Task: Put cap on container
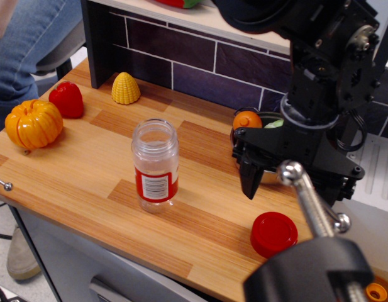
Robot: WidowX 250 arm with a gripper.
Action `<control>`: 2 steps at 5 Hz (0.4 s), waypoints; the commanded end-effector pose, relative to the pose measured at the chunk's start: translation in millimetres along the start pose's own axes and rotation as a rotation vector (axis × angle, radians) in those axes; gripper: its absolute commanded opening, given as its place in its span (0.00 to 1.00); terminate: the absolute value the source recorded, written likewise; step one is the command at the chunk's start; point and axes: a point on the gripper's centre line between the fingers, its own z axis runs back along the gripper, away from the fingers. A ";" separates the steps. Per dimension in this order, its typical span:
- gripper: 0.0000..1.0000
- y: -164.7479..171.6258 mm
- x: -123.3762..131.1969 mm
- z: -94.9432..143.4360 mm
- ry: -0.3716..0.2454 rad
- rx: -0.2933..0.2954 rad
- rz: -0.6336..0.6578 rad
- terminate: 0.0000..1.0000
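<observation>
**Cap not yet picked up; jar stands open**

The round, flat-topped red plastic cap [273,233] lies flat on the wooden desk [87,182] near its front edge, well apart from the small clear plastic container [155,165] with the red-and-white barcode label; the container stands upright near the middle of the desk, its wide mouth open and nothing on it. The black robot gripper [260,179] hangs above and just behind the cap, to the container's right; one dark finger points down, the other is hidden behind a metal clamp handle in the foreground, so I cannot tell how wide the jaws stand; nothing shows between them.

By my reading the step in hand is the approach to the cap; the grasp is not yet made. The next move calls for coming down over the cap, closing on its rim, lifting it clear, carrying it leftward and setting it level on the threaded neck; a tilted landing could knock the light jar over.

The label shows a black barcode on a white patch within a red band; any digits or brand name are too small to read.

Elsewhere an orange toy pumpkin [34,123], a red toy pepper [66,99] and a yellow toy corn piece [126,88] sit toward the left and back of the desk.
</observation>
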 end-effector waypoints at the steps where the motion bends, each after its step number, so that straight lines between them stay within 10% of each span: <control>1: 1.00 0.0 0.0 0.0 0.000 0.000 0.000 0.00; 2: 1.00 2.4 3.1 -26.8 -0.070 -0.001 0.014 0.00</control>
